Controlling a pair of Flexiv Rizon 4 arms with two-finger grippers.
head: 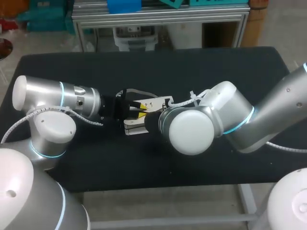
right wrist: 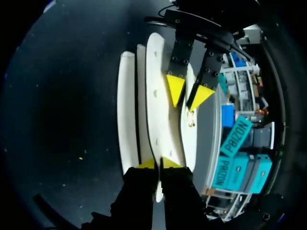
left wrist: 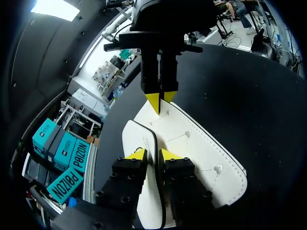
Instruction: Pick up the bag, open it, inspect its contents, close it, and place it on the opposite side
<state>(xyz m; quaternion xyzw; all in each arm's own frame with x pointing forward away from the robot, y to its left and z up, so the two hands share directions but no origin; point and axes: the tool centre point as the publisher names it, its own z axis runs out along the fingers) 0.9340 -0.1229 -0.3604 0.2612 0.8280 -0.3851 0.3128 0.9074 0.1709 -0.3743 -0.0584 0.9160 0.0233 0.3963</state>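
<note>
A flat white bag (head: 154, 102) with stitched panels and a dark-edged flap lies on the black table (head: 216, 67) between my two arms. My left gripper (left wrist: 155, 154) sits at one end of the bag (left wrist: 192, 143). Its yellow tips stand slightly apart on either side of the thin flap edge, with a gap showing. In the right wrist view the same left gripper (right wrist: 188, 92) shows its tips spread. My right gripper (right wrist: 158, 164) is shut on the opposite end of the bag (right wrist: 156, 72), pinching a panel edge. It also shows in the left wrist view as the right gripper (left wrist: 161, 99).
The dark tabletop spreads wide around the bag on all sides. My right arm's bulky wrist (head: 192, 132) hangs over the table's middle and hides part of the bag from above. A white cable (head: 192, 98) runs along that arm.
</note>
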